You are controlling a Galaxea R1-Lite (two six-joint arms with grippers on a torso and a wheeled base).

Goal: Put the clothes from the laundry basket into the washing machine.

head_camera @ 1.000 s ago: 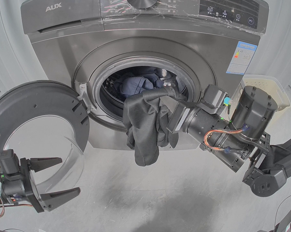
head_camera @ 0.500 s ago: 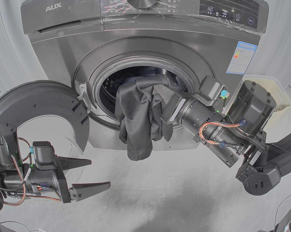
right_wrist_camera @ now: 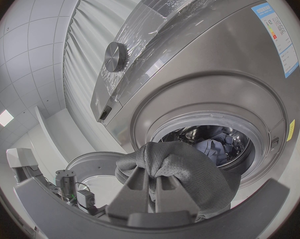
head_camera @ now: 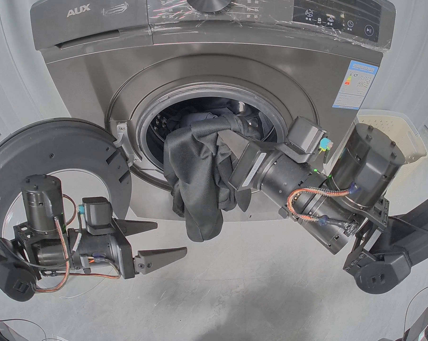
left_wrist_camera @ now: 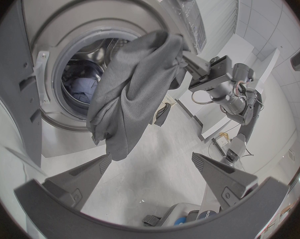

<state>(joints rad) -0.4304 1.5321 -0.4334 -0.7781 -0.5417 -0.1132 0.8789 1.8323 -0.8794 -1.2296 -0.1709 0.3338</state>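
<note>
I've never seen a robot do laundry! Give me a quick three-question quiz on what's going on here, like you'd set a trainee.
1. True or false: the door of the washing machine is shut.
2. Fill in: the left pincer is empty and ____.
3. What holds the dark garment at the drum opening? A the left pincer, B the right pincer, C neither.
Key: 1 false; 2 open; 3 B.
</note>
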